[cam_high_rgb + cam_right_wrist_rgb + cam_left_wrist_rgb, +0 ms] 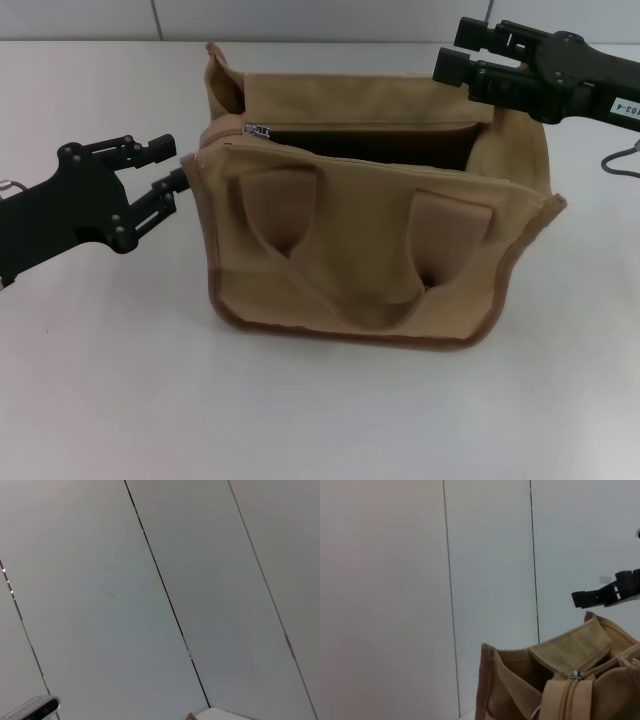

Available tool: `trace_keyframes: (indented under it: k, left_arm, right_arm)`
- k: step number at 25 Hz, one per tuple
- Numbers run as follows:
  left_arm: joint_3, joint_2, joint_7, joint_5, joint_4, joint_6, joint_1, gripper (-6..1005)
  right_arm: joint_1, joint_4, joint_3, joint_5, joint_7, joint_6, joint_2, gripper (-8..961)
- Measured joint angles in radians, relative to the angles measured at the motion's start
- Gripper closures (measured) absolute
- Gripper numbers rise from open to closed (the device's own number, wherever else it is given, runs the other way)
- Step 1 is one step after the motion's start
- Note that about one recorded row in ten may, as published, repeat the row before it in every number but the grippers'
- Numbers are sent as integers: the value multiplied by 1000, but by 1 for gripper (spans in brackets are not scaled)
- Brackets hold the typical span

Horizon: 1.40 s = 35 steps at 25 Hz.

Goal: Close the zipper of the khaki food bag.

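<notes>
My left gripper (170, 170) sits just beside the left end of the khaki food bag (380, 250), its fingers (160, 150) spread apart with nothing between them. My right gripper (462, 52) hangs over the bag's far right corner, its two black fingers parted and empty; it also shows in the left wrist view beyond the bag (590, 598). The bag stands on the white table (100, 380), near its middle, its mouth gaping dark along most of the top. The zipper (340, 128) runs along that opening, and its small silver slider (257, 130) rests at the left end, close to my left fingers. One wide handle loop lies against the bag's near face, and brown piping (350, 335) traces its lower edge
</notes>
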<state>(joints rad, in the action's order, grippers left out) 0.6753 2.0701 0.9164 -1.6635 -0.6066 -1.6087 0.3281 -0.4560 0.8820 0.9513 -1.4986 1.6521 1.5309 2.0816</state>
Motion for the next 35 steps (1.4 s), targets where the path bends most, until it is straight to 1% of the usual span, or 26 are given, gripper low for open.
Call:
trace_keyframes:
  k: [3, 5, 11, 12, 13, 14, 18, 21, 23, 29, 33, 35]
  left_arm:
    - [6, 3, -9, 1, 2, 7, -2, 778]
    - [6, 4, -11, 3, 6, 7, -2, 595]
    - [7, 9, -32, 22, 23, 14, 5, 507]
    - [7, 9, -45, 36, 34, 14, 7, 479]
    - [9, 10, -79, 67, 69, 14, 16, 450]
    - [9, 10, -79, 67, 69, 14, 16, 422]
    - [11, 10, -154, 94, 151, 46, 47, 315]
    - [12, 10, -165, 105, 174, 68, 56, 241]
    - [17, 10, -167, 116, 193, 78, 65, 242]
    - [10, 10, -168, 121, 199, 74, 66, 244]
    - [15, 10, -171, 195, 201, 55, 38, 245]
    - [16, 10, -173, 203, 201, 49, 34, 326]
  right_arm:
    - [3, -1, 0, 0, 0, 1, 0, 187]
    - [2, -2, 0, 0, 0, 1, 0, 187]
    - [0, -21, 0, 0, 0, 3, 0, 186]
    - [-1, -23, 0, 0, 0, 4, 0, 186]
    - [-2, -25, 0, 0, 0, 8, 0, 186]
    - [-2, -25, 0, 0, 0, 8, 0, 186]
    - [0, -26, 0, 6, 0, 16, 0, 186]
    - [2, -27, 0, 12, 0, 16, 0, 186]
    - [4, -29, 0, 19, 0, 19, 0, 186]
    - [6, -41, -1, 22, -8, 25, -1, 187]
    - [6, -43, -2, 23, -14, 26, -2, 187]
    - [7, -43, -3, 23, -14, 26, -2, 187]
